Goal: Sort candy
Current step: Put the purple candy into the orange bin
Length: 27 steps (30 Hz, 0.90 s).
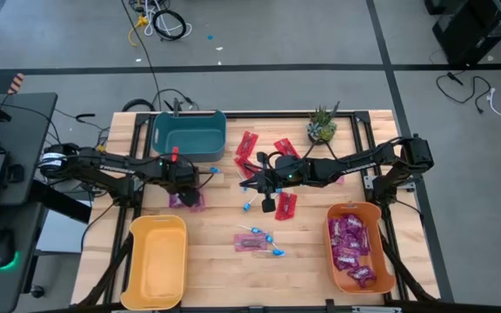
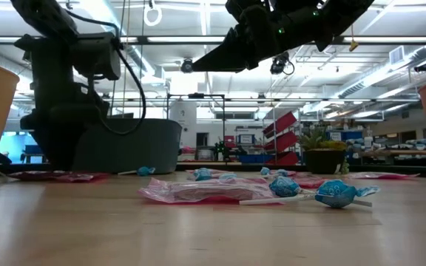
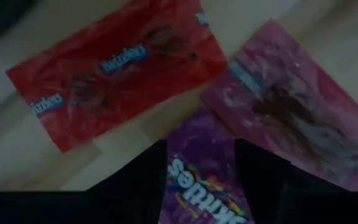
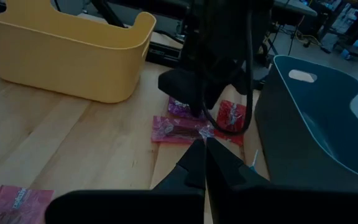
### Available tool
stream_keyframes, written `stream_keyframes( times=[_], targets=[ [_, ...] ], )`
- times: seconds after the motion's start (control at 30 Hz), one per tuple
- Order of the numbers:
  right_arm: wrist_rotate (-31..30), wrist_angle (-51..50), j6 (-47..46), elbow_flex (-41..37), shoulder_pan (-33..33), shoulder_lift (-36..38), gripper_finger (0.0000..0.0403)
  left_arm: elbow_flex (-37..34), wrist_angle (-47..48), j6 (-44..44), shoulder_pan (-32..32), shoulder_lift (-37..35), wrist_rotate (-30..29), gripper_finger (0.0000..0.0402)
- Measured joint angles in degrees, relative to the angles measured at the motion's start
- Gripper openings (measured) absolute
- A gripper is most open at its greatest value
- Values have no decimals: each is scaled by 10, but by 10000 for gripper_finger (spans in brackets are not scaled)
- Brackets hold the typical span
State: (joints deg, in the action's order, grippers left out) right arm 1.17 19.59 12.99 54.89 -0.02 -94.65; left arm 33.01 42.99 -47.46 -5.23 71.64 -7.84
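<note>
Purple packet: a shiny purple Skittles packet (image 3: 207, 186) lies on the wood between the two fingers of the left gripper (image 3: 201, 180), which stand apart on either side of it, not pressing.
Left gripper place: low over a small pile just in front of the teal bin (image 1: 188, 132), probably to take one piece out of the pile.
Pile neighbours: a red Twizzlers packet (image 3: 114, 71) and a magenta packet (image 3: 297, 121) lie close beside the purple one; their edges seem to overlap.
Right gripper (image 1: 267, 205): raised over the table middle, fingers together and holding nothing, I think it waits.
Loose candy: red packets (image 1: 249, 143) and blue lollipops (image 1: 266, 236) spread in the middle.
Sorted part: orange bin (image 1: 388, 259) holds purple packets; yellow bin (image 1: 156, 261) looks empty.
</note>
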Motion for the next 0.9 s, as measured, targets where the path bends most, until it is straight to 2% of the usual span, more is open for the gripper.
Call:
stream_keyframes(
  times=[0.3, 0.53, 0.7, 0.9],
  targets=[
    [0, 0, 0, 0, 0, 0, 0, -45, -21, -27, 0, -3, 8, 199],
    [0, 1, 0, 0, 0, 0, 0, -49, -35, -24, 0, -2, -5, 189],
    [0, 0, 0, 0, 0, 0, 0, -50, -38, -24, 0, -1, -33, 141],
    [0, 0, 0, 0, 0, 0, 0, -50, -38, -23, 0, -1, -35, 48]
  ],
)
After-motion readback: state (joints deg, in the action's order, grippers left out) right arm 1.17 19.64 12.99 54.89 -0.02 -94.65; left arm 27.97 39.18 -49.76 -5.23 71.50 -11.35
